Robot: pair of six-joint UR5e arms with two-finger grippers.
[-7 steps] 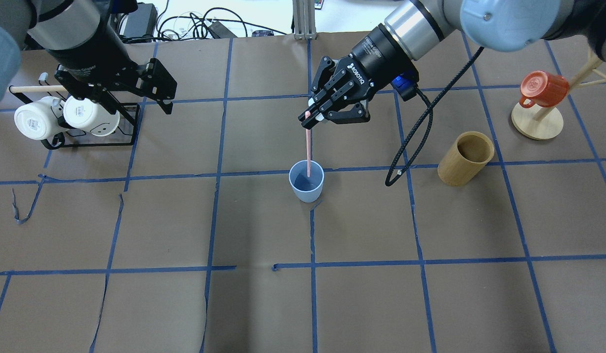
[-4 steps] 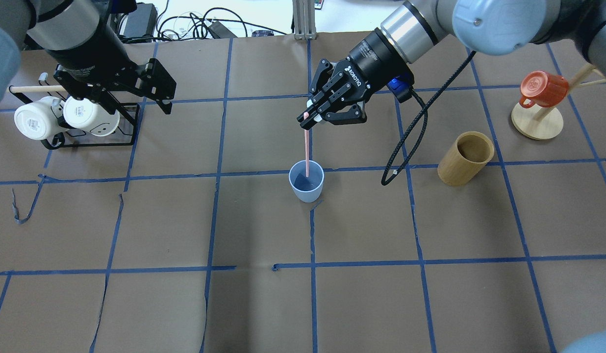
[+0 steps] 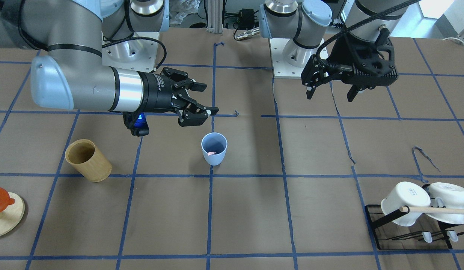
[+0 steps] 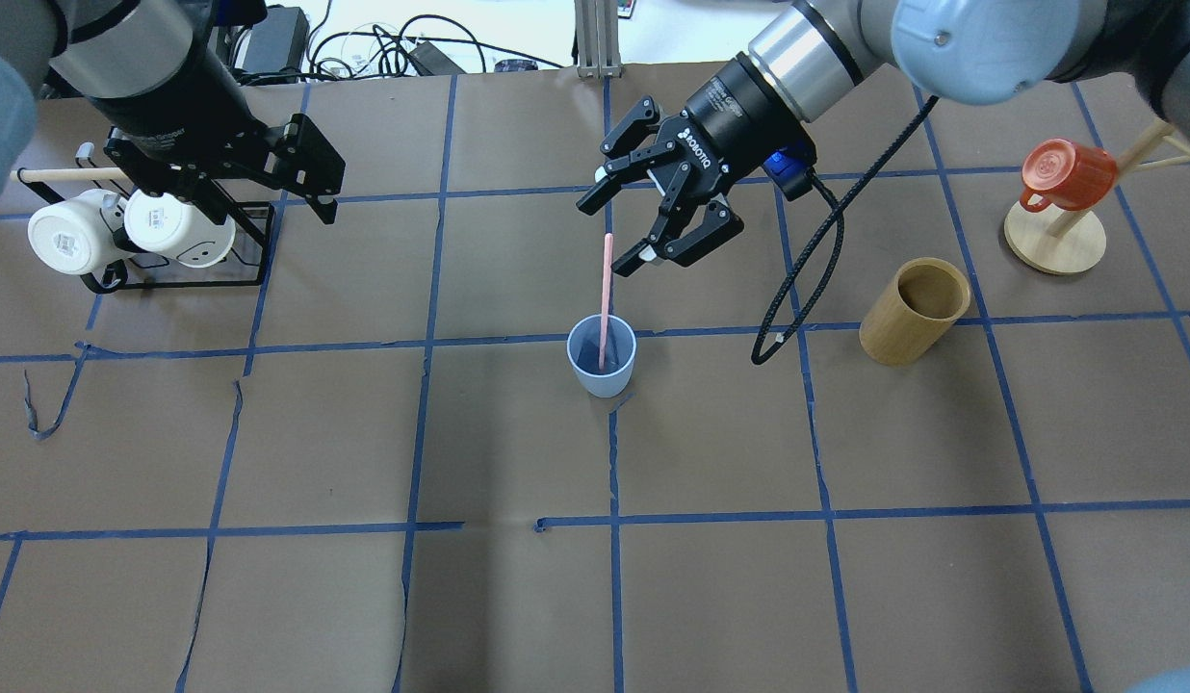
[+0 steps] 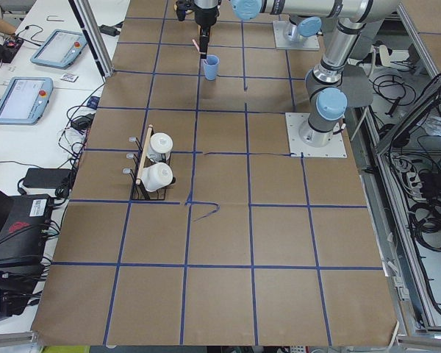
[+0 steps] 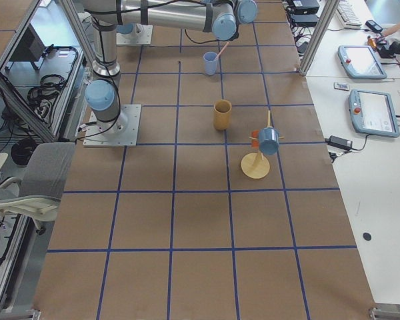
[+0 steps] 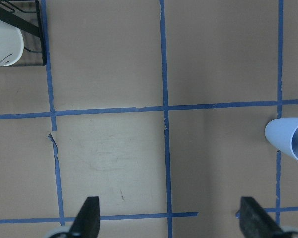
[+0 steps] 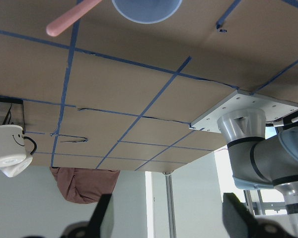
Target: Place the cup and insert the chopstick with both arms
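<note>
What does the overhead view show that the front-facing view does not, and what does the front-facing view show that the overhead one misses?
Only the overhead view shows the pink chopstick as a long stick rising out of the blue cup, and the whole red cup on its wooden stand. Only the front-facing view shows the base plates of the arms; there the chopstick is just a small pink spot inside the cup. Both show the blue cup, the wooden tube, the white mugs, and the right hand and left hand, both open.
</note>
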